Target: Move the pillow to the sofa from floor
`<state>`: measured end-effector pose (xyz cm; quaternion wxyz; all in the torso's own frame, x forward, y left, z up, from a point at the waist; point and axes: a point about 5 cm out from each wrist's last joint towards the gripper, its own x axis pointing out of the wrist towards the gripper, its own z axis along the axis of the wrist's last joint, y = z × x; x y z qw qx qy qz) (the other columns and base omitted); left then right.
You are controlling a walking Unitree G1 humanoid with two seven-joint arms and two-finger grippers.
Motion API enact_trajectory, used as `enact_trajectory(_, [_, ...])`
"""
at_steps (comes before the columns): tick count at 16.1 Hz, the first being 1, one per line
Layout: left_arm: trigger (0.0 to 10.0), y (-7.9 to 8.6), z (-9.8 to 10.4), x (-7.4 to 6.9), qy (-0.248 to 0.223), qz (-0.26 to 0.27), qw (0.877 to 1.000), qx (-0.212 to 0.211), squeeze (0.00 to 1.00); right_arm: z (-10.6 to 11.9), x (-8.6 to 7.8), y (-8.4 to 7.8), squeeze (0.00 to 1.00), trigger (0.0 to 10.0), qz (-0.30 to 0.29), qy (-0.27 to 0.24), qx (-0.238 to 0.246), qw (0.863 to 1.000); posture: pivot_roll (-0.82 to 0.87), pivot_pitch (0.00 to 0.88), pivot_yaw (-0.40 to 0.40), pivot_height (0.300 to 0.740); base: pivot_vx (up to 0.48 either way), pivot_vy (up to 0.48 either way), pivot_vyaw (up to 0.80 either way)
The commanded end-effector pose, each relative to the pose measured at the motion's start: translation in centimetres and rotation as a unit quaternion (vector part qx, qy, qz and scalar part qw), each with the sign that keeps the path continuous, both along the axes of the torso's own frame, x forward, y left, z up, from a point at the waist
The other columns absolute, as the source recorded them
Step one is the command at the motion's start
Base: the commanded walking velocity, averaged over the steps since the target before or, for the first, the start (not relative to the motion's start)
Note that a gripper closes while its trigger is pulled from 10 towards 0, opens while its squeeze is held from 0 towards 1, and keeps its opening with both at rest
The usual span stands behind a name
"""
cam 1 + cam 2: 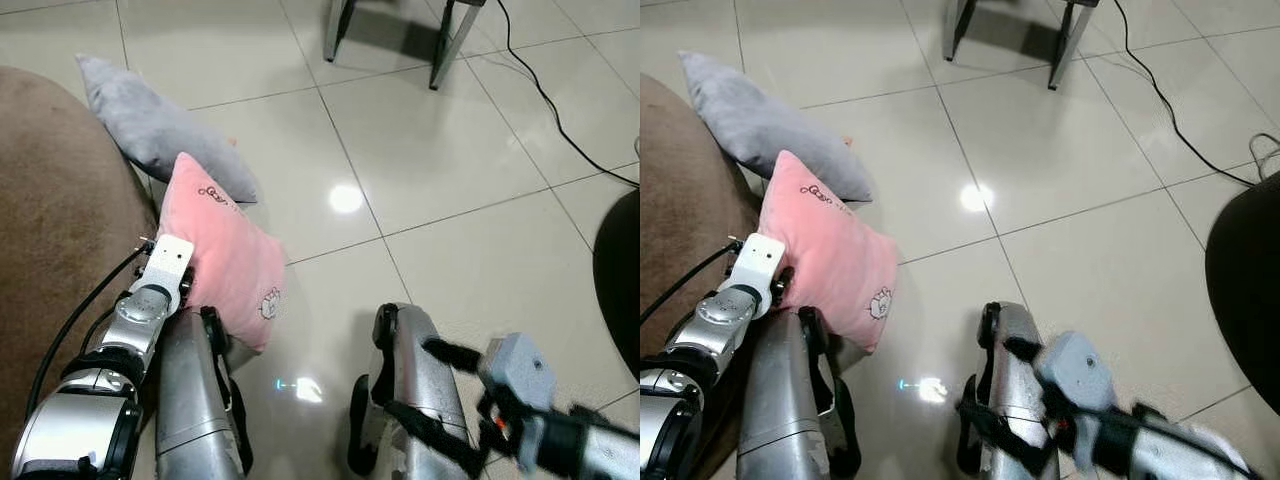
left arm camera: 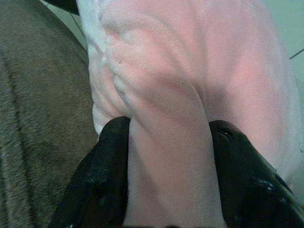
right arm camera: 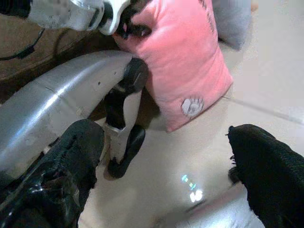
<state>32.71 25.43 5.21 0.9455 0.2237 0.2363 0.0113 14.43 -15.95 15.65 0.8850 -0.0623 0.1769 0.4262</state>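
A pink pillow (image 1: 228,255) with a small printed patch stands tilted beside the brown sofa (image 1: 50,220), above my left leg. My left gripper (image 2: 166,185) is shut on the pillow's edge nearest the sofa, and the fabric bunches between its black fingers (image 2: 107,166). From the head I see the left wrist (image 1: 160,275) pressed against the pillow's side. My right gripper (image 3: 166,190) is open and holds nothing; it hangs low over the floor, right of the pillow (image 3: 183,66). I cannot tell whether the pillow's lower corner touches the floor.
A grey pillow (image 1: 150,125) lies on the tiles against the sofa, just beyond the pink one. Metal chair legs (image 1: 445,45) stand at the far middle. A black cable (image 1: 560,110) runs across the floor on the right. A dark round object (image 1: 620,270) sits at the right edge.
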Motion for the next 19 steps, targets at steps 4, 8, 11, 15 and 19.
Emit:
enact_trajectory(4, [0.0,0.2,-1.8,-1.4,0.037,0.005,0.999,-0.011,0.00,1.2,0.6,0.3,0.00,10.0,0.001,-0.009,-0.001,1.000,-0.11,0.324,-0.087,0.501,0.000,0.000,0.00])
enact_trajectory(8, [0.0,0.1,-2.0,-1.5,0.041,0.003,0.999,-0.015,0.00,1.9,1.0,0.4,0.00,10.0,-0.016,-0.022,-0.027,0.999,-0.11,0.316,-0.080,0.501,0.000,0.000,0.00])
enact_trajectory(11, [0.0,-0.2,-2.1,-1.6,0.042,0.000,0.999,-0.017,0.00,0.4,3.1,-2.1,0.00,10.0,-0.141,-0.049,-0.104,0.983,-0.10,0.278,-0.068,0.501,0.000,0.000,0.00])
enact_trajectory(15, [0.0,-0.2,-2.4,-1.8,0.052,-0.001,0.999,-0.013,0.00,-1.3,2.7,-1.4,0.00,10.0,-0.051,-0.034,-0.014,0.998,-0.09,0.230,-0.044,0.501,0.000,0.000,0.00])
enact_trajectory(19, [0.0,-0.5,-2.7,-1.9,0.056,-0.007,0.998,-0.017,0.00,-4.0,1.8,-0.9,0.00,10.0,0.078,0.025,0.025,0.996,-0.07,0.182,-0.019,0.501,0.000,0.000,0.00])
